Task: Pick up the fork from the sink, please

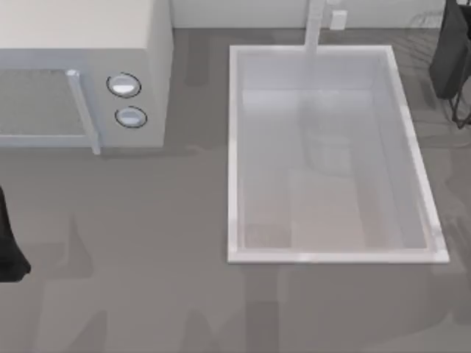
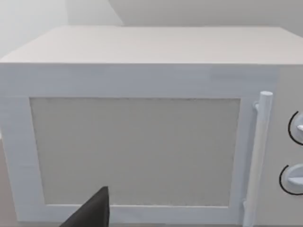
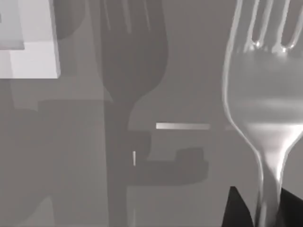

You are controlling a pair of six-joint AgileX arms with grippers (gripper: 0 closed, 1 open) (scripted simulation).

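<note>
In the right wrist view the shiny silver fork (image 3: 262, 94) hangs close to the camera, tines pointing away, above the grey table. Its narrow handle runs down between the two dark fingers of my right gripper (image 3: 267, 210), which is shut on it. The fork's shadow falls on the table beside it. A corner of the white sink (image 3: 33, 61) lies farther off. In the top view the sink (image 1: 331, 257) is a large white basin at the centre right with a bare pale floor, and my right arm (image 1: 450, 51) is out of view past its near right corner. My left gripper (image 2: 92, 213) faces the microwave.
A white microwave (image 1: 81, 44) with two round knobs (image 1: 124, 85) and a bar handle stands at the back left; its door (image 2: 137, 151) is shut. The white faucet post (image 1: 315, 26) rises at the sink's back rim. My left arm (image 1: 9, 250) is parked at the table's left edge.
</note>
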